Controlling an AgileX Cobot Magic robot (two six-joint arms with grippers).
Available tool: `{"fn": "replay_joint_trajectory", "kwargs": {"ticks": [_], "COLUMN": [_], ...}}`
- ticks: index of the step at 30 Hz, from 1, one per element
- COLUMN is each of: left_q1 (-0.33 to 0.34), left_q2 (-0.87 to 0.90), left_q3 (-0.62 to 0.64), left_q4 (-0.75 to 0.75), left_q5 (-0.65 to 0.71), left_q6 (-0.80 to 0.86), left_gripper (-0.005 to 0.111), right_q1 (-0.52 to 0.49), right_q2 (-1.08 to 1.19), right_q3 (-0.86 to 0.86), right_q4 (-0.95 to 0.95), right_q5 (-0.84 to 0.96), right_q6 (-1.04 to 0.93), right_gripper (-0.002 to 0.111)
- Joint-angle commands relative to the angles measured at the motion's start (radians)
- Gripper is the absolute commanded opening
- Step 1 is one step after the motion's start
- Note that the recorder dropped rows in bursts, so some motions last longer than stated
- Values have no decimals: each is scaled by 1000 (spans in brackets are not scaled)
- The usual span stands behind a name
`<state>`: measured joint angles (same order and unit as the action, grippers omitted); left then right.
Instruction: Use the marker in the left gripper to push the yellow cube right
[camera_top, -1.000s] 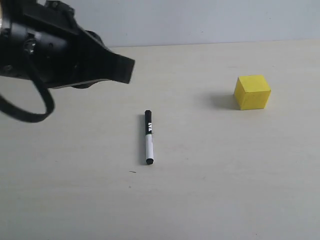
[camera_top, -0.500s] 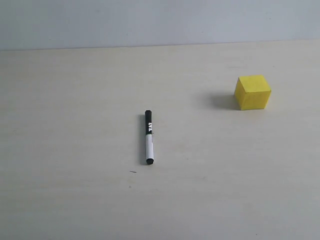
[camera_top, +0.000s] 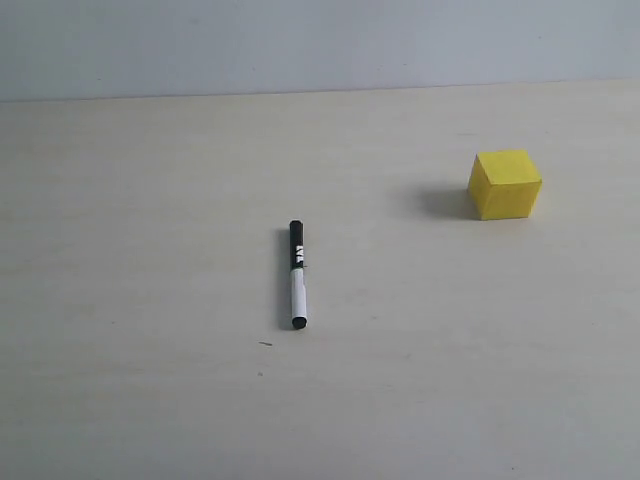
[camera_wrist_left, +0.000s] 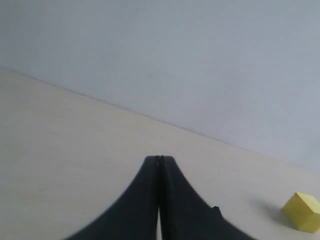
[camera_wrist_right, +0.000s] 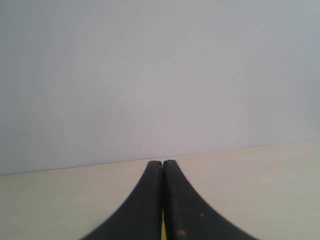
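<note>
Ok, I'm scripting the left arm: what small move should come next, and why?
Probably open the left gripper: its jaws are shut on nothing, while the marker lies loose on the table, apart from the yellow cube, so it must be picked up first.

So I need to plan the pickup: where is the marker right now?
In the exterior view the marker lies flat on the table, just left of centre, well left of the yellow cube and nearer the camera, apart from it.

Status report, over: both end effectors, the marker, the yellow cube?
Left end effector shut, empty. Right end effector shut. Marker flat on table, not held. Yellow cube apart, right of it in exterior view; nothing between.
</note>
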<state>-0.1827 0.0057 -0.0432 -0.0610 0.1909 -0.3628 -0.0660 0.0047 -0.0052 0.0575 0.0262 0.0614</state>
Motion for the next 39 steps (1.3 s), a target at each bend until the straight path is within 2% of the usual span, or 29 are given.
{"fn": "replay_joint_trajectory", "kwargs": {"ticks": [1, 7, 16, 24, 39], "left_q1": [12, 12, 12, 12, 12], "left_q2": [-6, -6, -6, -6, -6], "left_q3": [43, 43, 43, 43, 43], "left_q4": [-2, 6, 6, 47, 47], "left_q5": [-76, -57, -81, -77, -63], "left_q6": [26, 76, 419, 354, 356], "left_gripper": [1, 1, 1, 1, 1], "right_q1": [-3, -3, -3, -3, -3], "right_q2": [-5, -5, -5, -5, -5], "right_q3": [5, 5, 5, 5, 5], "right_q4": [-8, -8, -8, -8, -6], "right_q5": [-9, -9, -9, -9, -9], "right_q6": [-8, -8, -8, -8, -8], "right_gripper": [0, 0, 0, 0, 0]}}
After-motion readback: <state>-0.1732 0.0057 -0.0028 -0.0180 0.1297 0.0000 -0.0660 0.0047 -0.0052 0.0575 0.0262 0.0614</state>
